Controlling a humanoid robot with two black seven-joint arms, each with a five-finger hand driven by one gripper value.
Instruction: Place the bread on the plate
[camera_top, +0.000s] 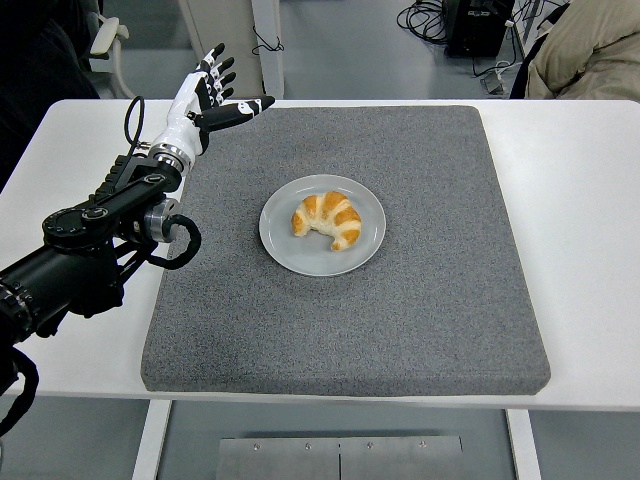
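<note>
While the bread (328, 220) sits in the middle of the plate (281, 247), at the centre of the grey mat (440, 300) on the desk (590, 250), the left robot hand (205, 98) hangs over the mat's far left corner. Its fingers are spread wide, thumb out, holding nothing, well apart from the plate.

Bare grey mat (430, 290) surrounds the plate (283, 245) on every side.
</note>
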